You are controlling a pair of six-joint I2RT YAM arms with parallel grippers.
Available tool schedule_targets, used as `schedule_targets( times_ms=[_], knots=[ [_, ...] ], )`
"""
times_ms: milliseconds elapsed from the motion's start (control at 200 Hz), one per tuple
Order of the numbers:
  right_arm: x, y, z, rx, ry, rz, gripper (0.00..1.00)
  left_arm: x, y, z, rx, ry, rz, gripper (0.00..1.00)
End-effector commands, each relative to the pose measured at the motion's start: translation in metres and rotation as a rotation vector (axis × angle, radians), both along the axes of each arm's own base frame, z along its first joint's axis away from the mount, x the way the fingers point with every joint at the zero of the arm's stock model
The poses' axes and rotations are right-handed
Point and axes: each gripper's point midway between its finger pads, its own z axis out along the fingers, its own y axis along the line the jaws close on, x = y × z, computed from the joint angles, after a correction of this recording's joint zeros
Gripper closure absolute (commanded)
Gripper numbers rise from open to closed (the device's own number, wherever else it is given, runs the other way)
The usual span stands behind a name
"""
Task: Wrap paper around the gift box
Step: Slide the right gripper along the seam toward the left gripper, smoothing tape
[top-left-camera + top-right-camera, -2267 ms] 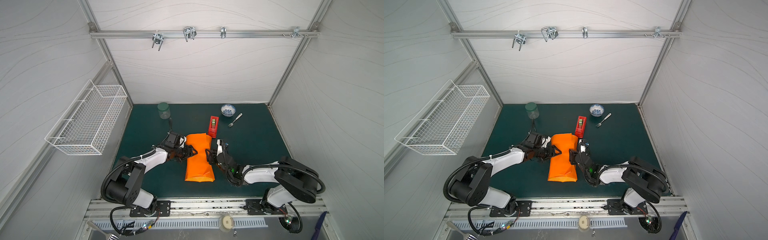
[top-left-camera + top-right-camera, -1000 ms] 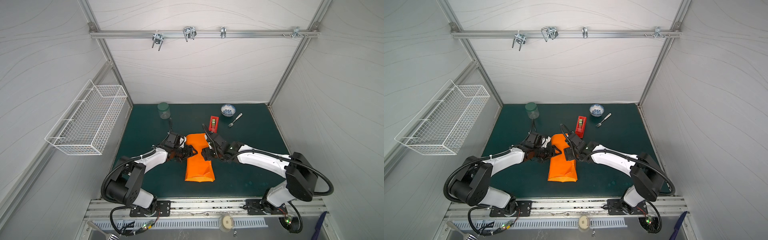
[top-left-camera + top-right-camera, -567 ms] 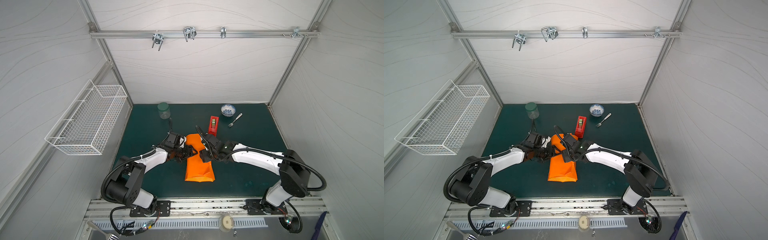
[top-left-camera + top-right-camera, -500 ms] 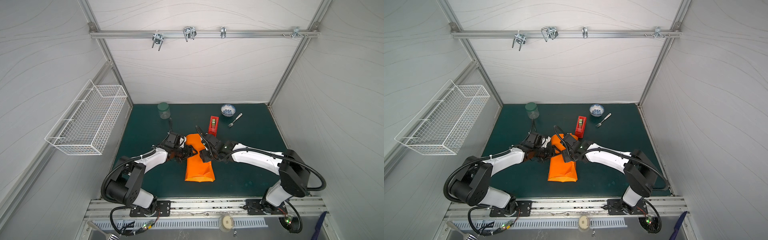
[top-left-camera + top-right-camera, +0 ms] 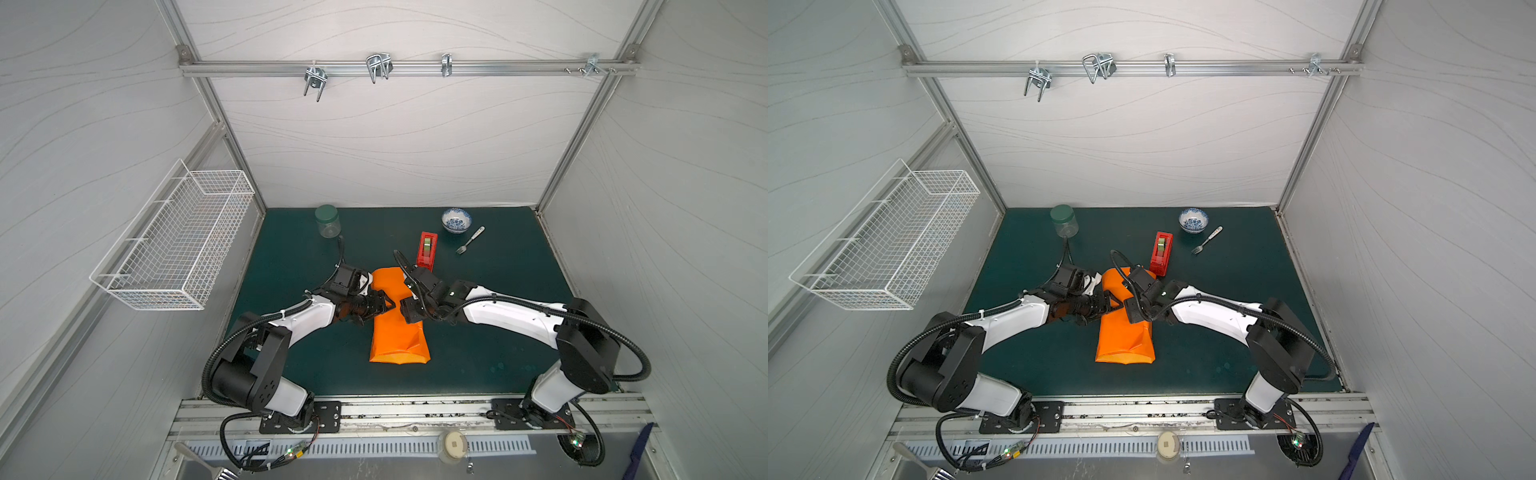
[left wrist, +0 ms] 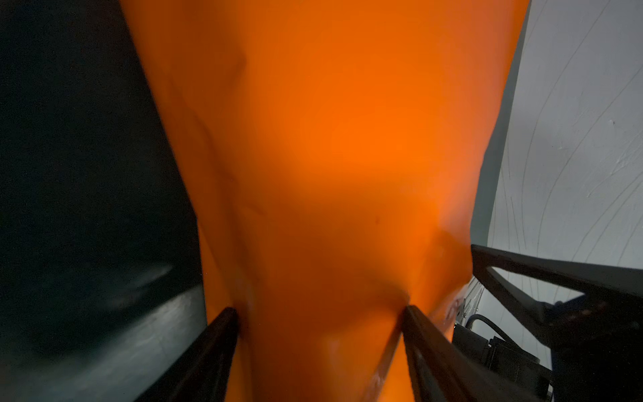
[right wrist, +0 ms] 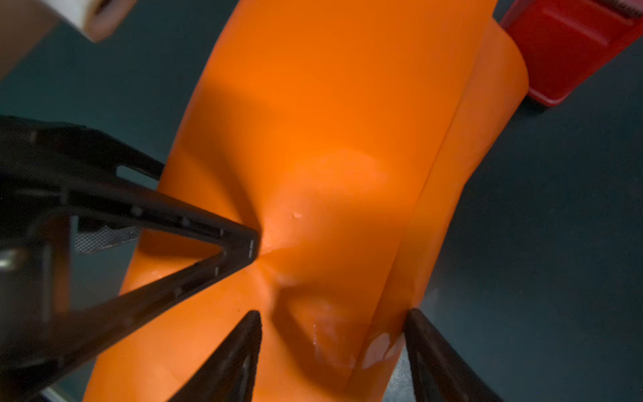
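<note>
1. Two grippers meet over the middle of the paper (image 5: 397,332), which lies in the middle of the green mat (image 5: 291,257) in both top views
2. The paper is folded into a long bundle, and its long way runs from 12 o'clock to 6 o'clock
3. The gift box does not show; I think it is hidden inside the bundle
4. The left gripper (image 5: 388,305) reaches in from 9 o'clock; its fingers are spread apart, and in the left wrist view both tips push little dents into the paper
5. The right gripper (image 5: 409,311) reaches in from 3 o'clock; its fingers are spread apart too, and in the right wrist view the paper's loose edge lies between them
6. So the bundle lies right under both sets of fingers and crosswise to both arms
7. The red tape dispenser (image 5: 427,249) stands just past the bundle's 12 o'clock end, a bit toward 1 o'clock, so the right gripper is nearer to it
8. I think the left gripper should hold the flap down while the right one goes for tape
</note>
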Motion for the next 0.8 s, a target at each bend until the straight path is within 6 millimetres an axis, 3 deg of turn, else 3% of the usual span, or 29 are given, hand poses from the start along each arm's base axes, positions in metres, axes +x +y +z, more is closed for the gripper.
schedule_targets(
  times_ms=[0, 320, 610, 720, 790],
  knots=[
    [-0.004, -0.004, -0.007, 0.01, 0.044, -0.015, 0.33, -0.034, 0.018, -0.042, 0.12, 0.163, -0.003, 0.26],
    [-0.002, 0.004, -0.012, 0.122, 0.105, -0.004, 0.32, -0.034, 0.017, -0.042, 0.116, 0.165, -0.005, 0.26],
    [-0.002, 0.016, -0.018, 0.419, 0.287, -0.012, 0.29, -0.028, 0.012, -0.033, 0.089, 0.146, 0.001, 0.25],
    [0.006, 0.008, -0.012, 0.521, 0.358, -0.026, 0.26, -0.02, 0.008, -0.023, 0.058, 0.123, 0.021, 0.22],
    [0.015, -0.01, 0.001, 0.551, 0.33, -0.039, 0.2, -0.013, 0.003, -0.011, 0.028, 0.1, 0.035, 0.2]
  ],
)
